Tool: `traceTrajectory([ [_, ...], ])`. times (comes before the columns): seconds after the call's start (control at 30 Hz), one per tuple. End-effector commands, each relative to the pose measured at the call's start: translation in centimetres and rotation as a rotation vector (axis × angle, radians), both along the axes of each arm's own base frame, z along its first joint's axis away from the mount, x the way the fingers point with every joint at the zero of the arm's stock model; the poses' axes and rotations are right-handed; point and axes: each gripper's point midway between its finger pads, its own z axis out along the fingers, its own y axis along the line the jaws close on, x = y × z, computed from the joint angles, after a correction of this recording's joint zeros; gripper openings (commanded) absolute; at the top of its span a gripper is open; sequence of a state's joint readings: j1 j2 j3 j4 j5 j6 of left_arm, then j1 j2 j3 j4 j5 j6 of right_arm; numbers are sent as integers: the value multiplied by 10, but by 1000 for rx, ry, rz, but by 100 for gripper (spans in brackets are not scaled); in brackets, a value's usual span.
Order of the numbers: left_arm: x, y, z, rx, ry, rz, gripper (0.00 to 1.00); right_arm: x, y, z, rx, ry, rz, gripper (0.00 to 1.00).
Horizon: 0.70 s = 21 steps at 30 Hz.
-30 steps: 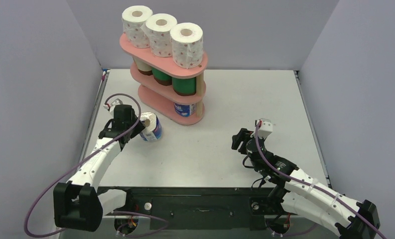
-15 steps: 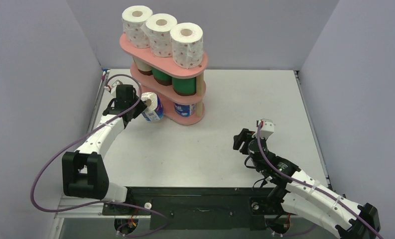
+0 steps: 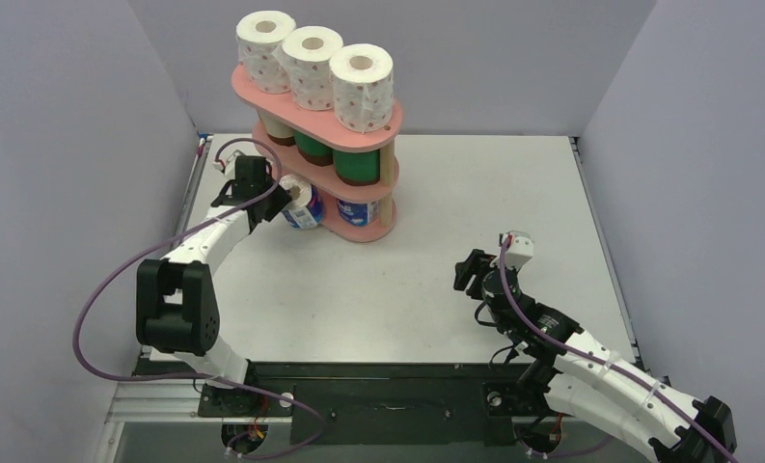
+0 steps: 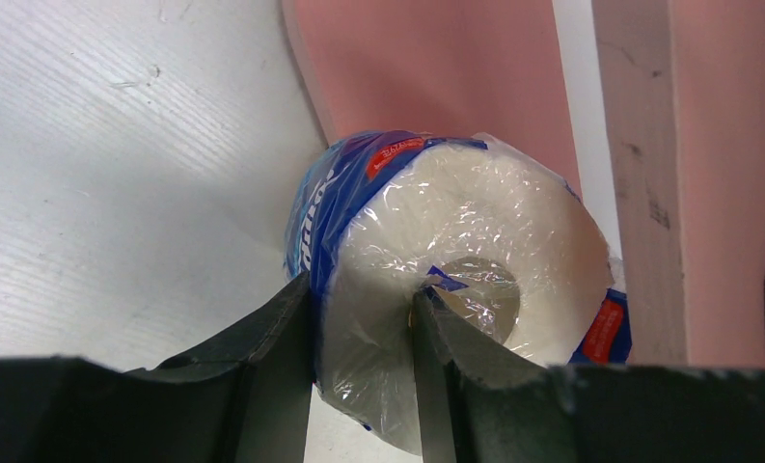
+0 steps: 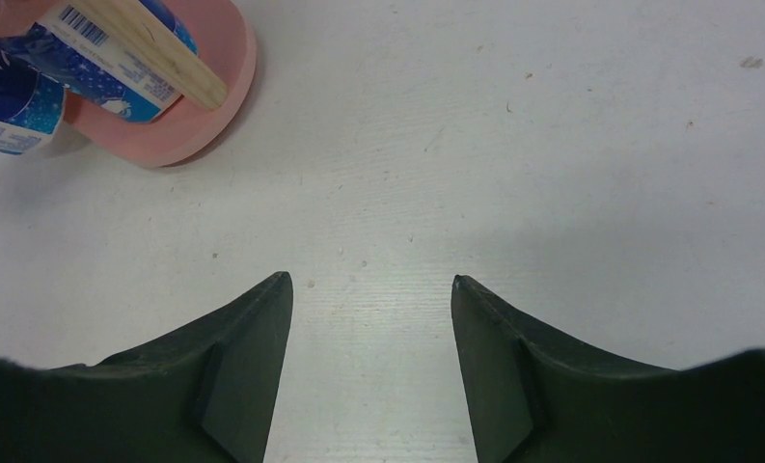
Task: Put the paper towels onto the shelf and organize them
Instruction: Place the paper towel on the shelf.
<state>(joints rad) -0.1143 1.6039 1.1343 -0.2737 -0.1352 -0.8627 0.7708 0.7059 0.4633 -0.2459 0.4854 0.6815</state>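
By shelf (image 3: 367, 231) — roll (image 3: 304, 204) in left claw (image 4: 361, 313)

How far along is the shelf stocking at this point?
Nearly done. Seven rolls sit on the shelf: three dotted rolls on top, three middle rolls, and one blue roll at the bottom. In hand: the left fingers pinch the last roll at the bottom tier's edge. Left: set it in and release. The right fingers are open and empty.

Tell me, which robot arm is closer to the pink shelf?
Left. The left fingers pinch a blue-wrapped roll right at the shelf's bottom board. The right fingers hang open above the table, well away from it.
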Motion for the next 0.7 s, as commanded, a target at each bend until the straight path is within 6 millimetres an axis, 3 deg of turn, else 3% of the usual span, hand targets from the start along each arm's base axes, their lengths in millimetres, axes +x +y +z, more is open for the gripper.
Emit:
traceTrajectory([
  [0.0,35,-10,45,-66,-167,-3,21,4,-6,1,-14,-13,-27,57],
  [0.57,49,-32,44,-112,-193,-39,29,5,-9,-7,-25,3,-37,56],
  [0.67,50,-34,44,-118,-193,-43,35,5,-9,-8,-25,3,-38,56],
])
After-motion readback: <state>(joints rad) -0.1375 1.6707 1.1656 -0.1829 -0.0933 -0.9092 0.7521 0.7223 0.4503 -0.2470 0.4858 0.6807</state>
